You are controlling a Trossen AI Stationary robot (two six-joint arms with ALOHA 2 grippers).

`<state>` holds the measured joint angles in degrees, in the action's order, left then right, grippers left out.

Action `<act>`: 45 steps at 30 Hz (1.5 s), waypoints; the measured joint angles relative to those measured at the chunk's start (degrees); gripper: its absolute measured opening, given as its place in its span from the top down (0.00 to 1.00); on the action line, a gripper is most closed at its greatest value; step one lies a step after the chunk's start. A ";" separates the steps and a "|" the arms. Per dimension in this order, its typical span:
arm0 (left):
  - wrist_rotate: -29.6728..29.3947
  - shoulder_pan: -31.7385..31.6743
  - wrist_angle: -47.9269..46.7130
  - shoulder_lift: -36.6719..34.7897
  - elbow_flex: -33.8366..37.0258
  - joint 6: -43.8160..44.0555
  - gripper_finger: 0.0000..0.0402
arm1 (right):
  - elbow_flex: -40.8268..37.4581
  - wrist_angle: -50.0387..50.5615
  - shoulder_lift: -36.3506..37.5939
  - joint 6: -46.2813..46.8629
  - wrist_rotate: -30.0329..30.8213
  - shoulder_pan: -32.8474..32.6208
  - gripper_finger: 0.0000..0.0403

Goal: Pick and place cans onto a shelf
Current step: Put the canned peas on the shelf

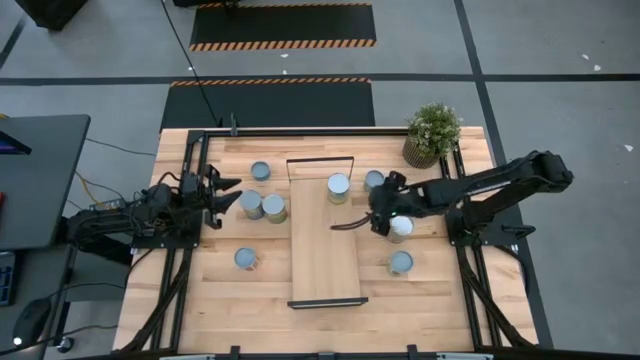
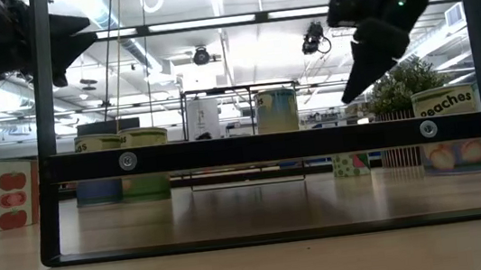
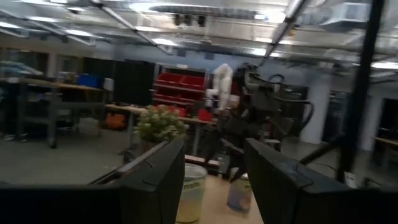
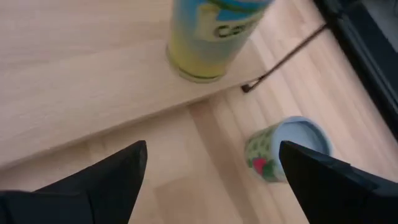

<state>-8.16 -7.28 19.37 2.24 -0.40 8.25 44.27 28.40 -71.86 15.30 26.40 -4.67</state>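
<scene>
The light-wood shelf (image 1: 325, 250) stands at the table's middle. One can (image 1: 338, 187) stands upright on its far end and also shows in the right wrist view (image 4: 214, 37). My right gripper (image 1: 350, 224) hangs open and empty above the shelf's right edge, near that can; its fingers (image 4: 106, 180) are spread wide. Three cans stand right of the shelf (image 1: 374, 180), (image 1: 400, 228), (image 1: 400, 263). Several stand left of it, two as a pair (image 1: 262, 207). My left gripper (image 1: 225, 195) is open and empty, raised above the table just left of that pair.
A potted green plant (image 1: 432, 132) stands at the far right corner. Two more cans stand on the table's left half (image 1: 261, 171), (image 1: 246, 259). The shelf's black end frames (image 2: 269, 145) rise above the board at its near and far ends.
</scene>
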 joint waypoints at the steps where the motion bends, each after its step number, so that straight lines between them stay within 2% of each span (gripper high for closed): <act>1: -0.70 0.01 -0.28 0.00 -0.01 0.16 0.57 | -1.46 -2.00 1.89 -0.99 0.20 0.25 0.07; 5: -2.50 0.00 -2.43 0.41 -0.08 0.59 0.57 | -7.73 -17.27 8.99 -9.77 1.35 0.99 0.07; 10: -6.89 -0.01 -10.14 3.50 -3.58 1.42 0.57 | -14.49 -39.70 14.36 -24.09 0.88 3.09 0.07; 14: -7.74 -0.01 -17.18 6.97 -7.87 0.58 0.57 | -16.58 -50.28 15.20 -29.97 -3.25 5.56 0.07; 17: -7.78 -0.01 -24.66 10.11 -12.25 1.61 0.53 | -17.39 -56.10 14.68 -31.71 -9.05 6.74 0.07; 20: -9.03 0.01 -33.86 14.09 -16.50 1.98 0.45 | -17.66 -58.34 13.41 -33.11 -13.05 7.10 0.07; 25: -12.43 -0.01 -44.93 20.94 -24.05 3.65 0.29 | -17.66 -58.71 11.86 -34.54 -13.67 7.11 0.07; 28: -13.77 -0.01 -50.10 25.42 -27.00 7.94 0.23 | -17.64 -58.78 11.20 -33.65 -13.98 6.67 0.07; 30: -13.20 -0.01 -53.19 28.41 -28.24 12.18 0.22 | -17.66 -58.78 10.72 -33.44 -14.16 6.17 0.07; 34: -8.21 0.01 -56.48 34.25 -29.48 16.80 0.21 | -17.65 -59.48 10.22 -35.66 -14.15 5.20 0.07; 40: -3.34 0.01 -59.93 41.69 -29.62 18.16 0.21 | -17.65 -59.62 10.31 -36.43 -14.15 4.51 0.07; 45: -2.57 0.00 -59.45 43.53 -29.62 18.19 0.21 | -17.64 -59.55 10.08 -37.68 -14.15 4.42 0.07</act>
<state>-10.72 -7.28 -40.09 45.77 -30.02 26.45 26.63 -31.14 -61.78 -22.38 12.25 -0.25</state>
